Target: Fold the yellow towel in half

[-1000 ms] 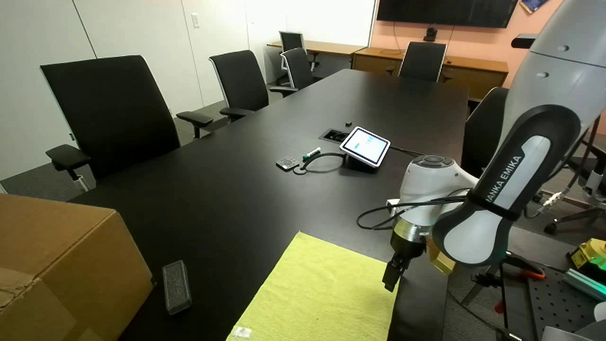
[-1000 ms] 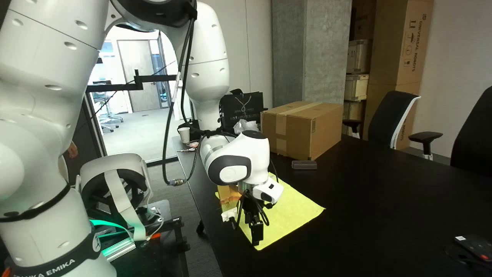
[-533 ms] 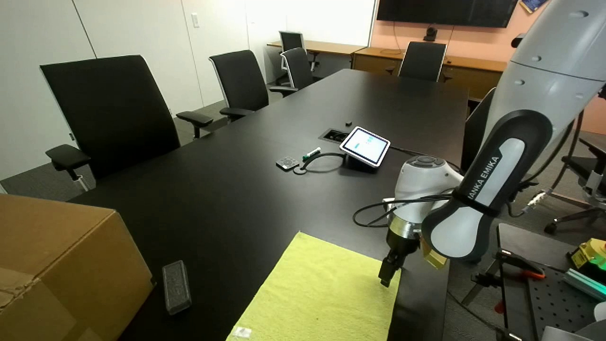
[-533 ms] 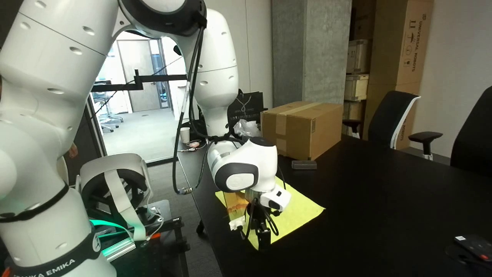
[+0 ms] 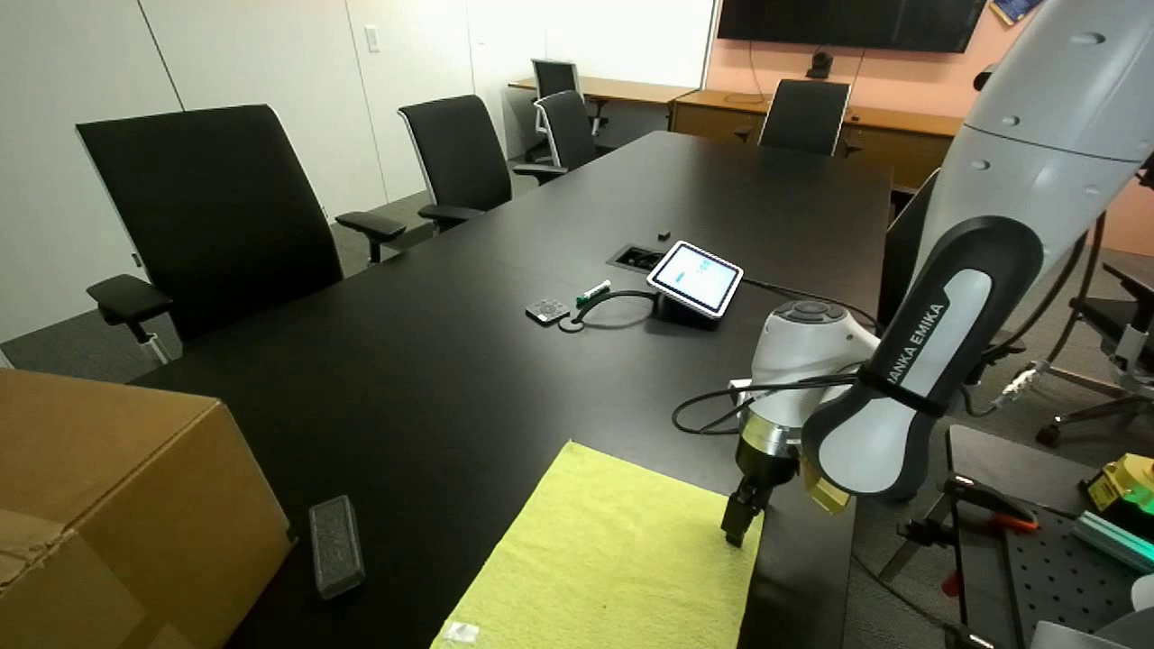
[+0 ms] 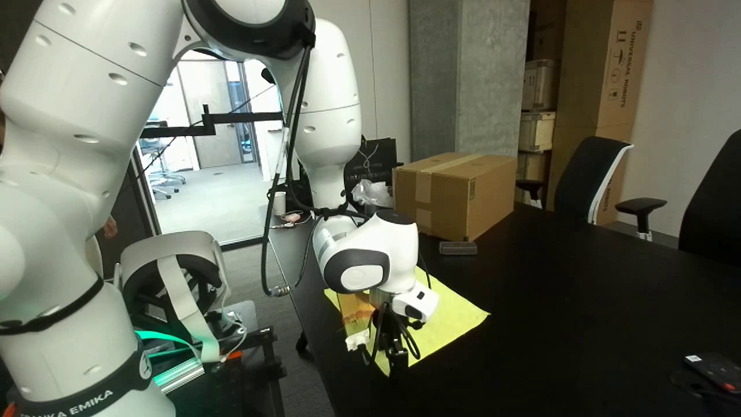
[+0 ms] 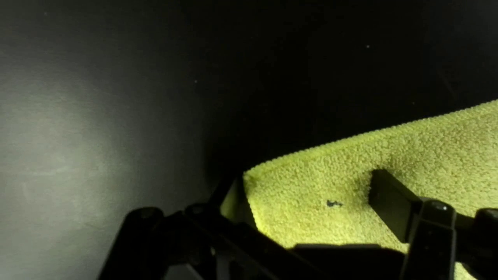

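Observation:
The yellow towel [image 5: 604,559] lies flat and unfolded on the black table, with a small white tag at one corner. It also shows in an exterior view [image 6: 454,318], partly hidden by the arm. My gripper [image 5: 735,539] points down at one towel corner near the table's edge. In the wrist view the gripper [image 7: 305,177] is open, its two fingers wide apart. One finger is just off the corner over the table and the other presses on or touches the towel [image 7: 435,151]. The fingertips are dark and hard to make out in an exterior view [image 6: 398,370].
A cardboard box [image 5: 135,514] and a dark eraser-like block [image 5: 336,547] sit beyond the towel. A tablet on a stand [image 5: 694,279], a green marker [image 5: 593,293] and a cable are farther along the table [image 5: 433,361]. A remote [image 6: 715,370] lies on it too.
My gripper has shifted across the towel corner, rightward in an exterior view, and come down slightly. Over the last half second it has barely moved. The towel has not visibly moved.

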